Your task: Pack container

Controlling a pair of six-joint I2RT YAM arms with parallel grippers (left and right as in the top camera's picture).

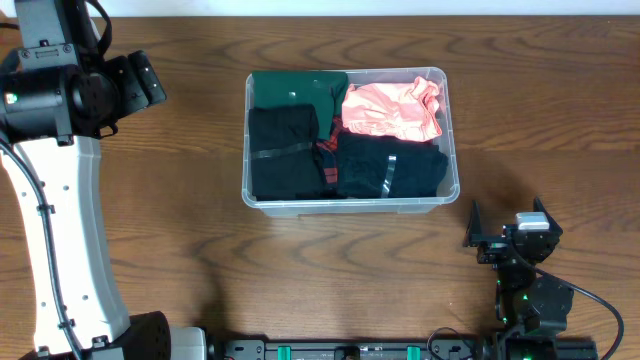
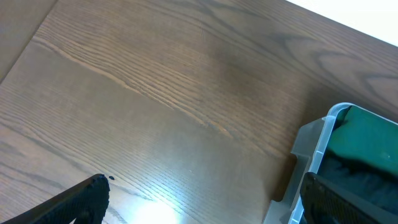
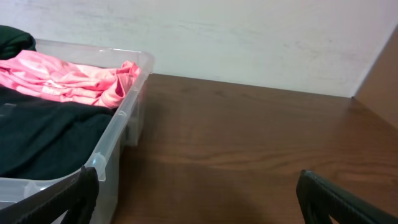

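Your left gripper [image 2: 204, 186] is hovering wide open above the surface [image 2: 155, 93], left of the container [image 1: 350, 207]; your right gripper [image 3: 196, 186] is sitting low, jaws spread, near its right corner, folded clothes [image 1: 290, 150] filling it

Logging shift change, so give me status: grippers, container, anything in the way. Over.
Left gripper open, empty. Right gripper open, empty. Clear rectangular plastic bin packed with folded garments: green, pink, black. Nothing seen in the way.
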